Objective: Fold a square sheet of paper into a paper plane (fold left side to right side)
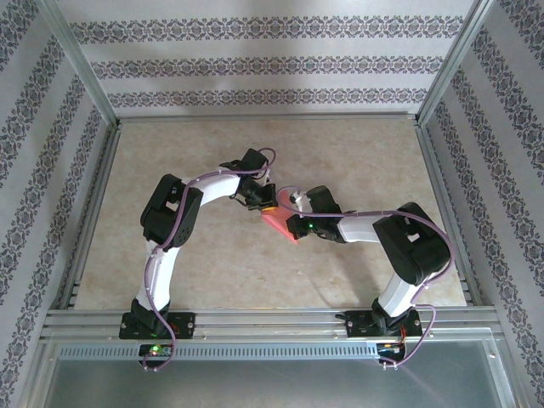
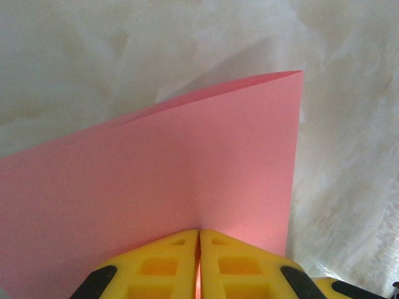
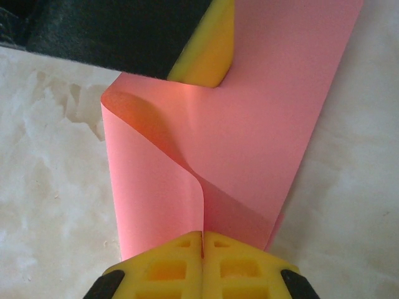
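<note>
Paper [image 1: 276,223] lies over the middle of the table [image 1: 212,272] in the top view, a small pink patch between the two arms. The left gripper [image 1: 265,206] meets it on the side nearer the table's left edge, the right gripper [image 1: 295,227] on the side nearer the table's right edge. Whether the sheet rests on the table or hangs just above it, I cannot tell.

From the left wrist, the left gripper [image 2: 198,233] has its yellow jaws pressed together on the paper's [image 2: 187,168] near edge. The sheet is doubled, with two layers parting slightly along the far edge above the pale table.

From the right wrist, the right gripper [image 3: 202,235] is likewise pinched shut on the paper [image 3: 268,124], just where a loose fold curls into a soft loop. A yellow pad [image 3: 209,59] of the left gripper shows on the opposite edge.

This sheet looks very light, thin and limp: it should bow under its own weight, crease at any hard squeeze, and its layers may slide over each other. Shallow pinches at edges or corners seem safest, with opposite edges held taut.
</note>
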Controlling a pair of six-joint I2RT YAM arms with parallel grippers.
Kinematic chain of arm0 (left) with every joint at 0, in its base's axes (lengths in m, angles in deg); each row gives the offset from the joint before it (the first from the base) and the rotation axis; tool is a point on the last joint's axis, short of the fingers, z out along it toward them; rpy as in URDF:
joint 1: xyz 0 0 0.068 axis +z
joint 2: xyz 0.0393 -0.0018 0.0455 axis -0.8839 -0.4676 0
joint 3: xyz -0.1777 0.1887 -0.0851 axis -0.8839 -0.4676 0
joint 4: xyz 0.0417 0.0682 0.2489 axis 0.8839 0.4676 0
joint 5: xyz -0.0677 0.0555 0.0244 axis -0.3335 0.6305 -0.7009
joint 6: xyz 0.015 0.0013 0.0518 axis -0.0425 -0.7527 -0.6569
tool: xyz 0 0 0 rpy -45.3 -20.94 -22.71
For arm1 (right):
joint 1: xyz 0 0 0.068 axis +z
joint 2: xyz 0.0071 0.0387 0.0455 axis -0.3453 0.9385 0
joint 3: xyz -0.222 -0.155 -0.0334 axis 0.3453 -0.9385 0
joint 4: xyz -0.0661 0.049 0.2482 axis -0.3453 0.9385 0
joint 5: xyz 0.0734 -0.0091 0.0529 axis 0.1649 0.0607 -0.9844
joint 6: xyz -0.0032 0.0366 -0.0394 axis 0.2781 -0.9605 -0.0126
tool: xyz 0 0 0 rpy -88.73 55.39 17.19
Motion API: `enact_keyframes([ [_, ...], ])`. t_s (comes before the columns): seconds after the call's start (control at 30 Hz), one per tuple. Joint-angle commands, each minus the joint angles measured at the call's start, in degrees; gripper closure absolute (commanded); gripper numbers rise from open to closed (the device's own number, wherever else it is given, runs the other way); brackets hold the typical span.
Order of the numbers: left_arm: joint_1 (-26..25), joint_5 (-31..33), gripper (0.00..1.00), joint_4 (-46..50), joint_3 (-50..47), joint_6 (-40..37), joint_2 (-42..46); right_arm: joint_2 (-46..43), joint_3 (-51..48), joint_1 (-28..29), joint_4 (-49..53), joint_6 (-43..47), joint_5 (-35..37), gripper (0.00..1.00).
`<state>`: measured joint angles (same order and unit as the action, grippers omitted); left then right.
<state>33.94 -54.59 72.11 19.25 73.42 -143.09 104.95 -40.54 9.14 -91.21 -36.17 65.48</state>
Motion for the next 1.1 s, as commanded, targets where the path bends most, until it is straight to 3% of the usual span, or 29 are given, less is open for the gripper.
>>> enact_keyframes([
  [0.0,-1.48,2.57,0.90,2.68,-1.23,-1.15,-1.83,0.90,1.25,-0.69,0.28,1.03,0.37,1.00],
  [1.07,-1.47,2.90,0.90,3.91,0.43,-1.31,-2.89,1.36,1.95,-1.14,-1.12,2.16,-2.97,1.00],
])
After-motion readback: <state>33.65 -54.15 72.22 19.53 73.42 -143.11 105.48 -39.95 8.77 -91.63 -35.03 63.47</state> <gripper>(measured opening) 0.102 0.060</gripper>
